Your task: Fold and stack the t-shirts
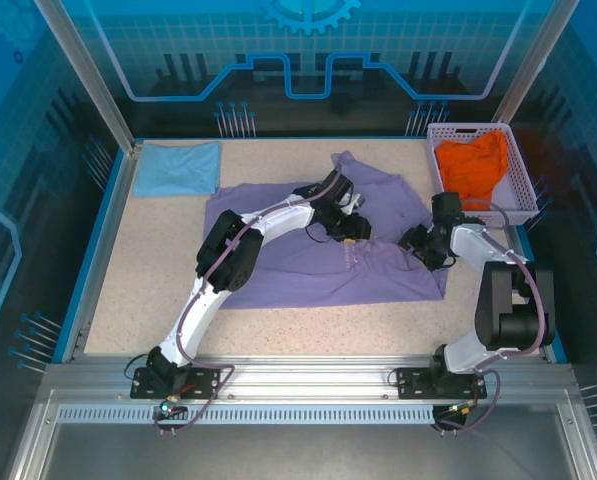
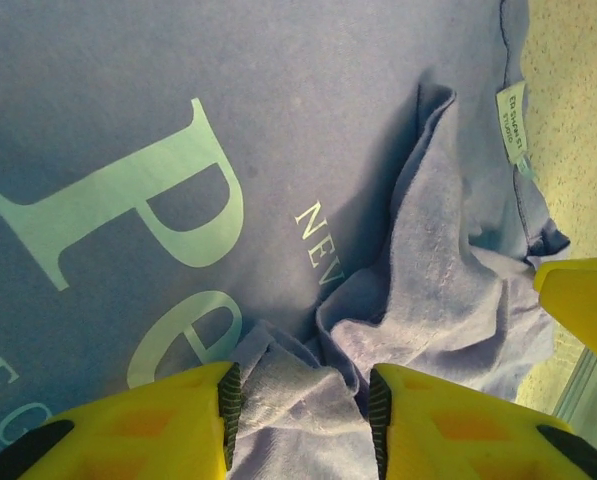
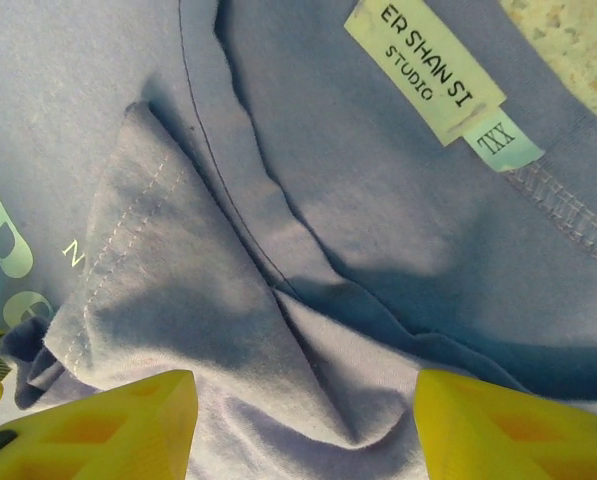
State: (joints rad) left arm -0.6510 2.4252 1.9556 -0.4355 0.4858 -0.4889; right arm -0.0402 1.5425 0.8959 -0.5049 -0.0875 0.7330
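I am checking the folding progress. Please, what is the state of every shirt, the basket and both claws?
lavender t-shirt: spread out, unfolded, partly bunched.
light blue t-shirt: folded, lying flat at the far left corner.
orange t-shirt: crumpled inside the basket.
basket: upright, holding the orange t-shirt.
left claw: part open, around a bunched fold of the lavender t-shirt.
right claw: open, above the lavender t-shirt.
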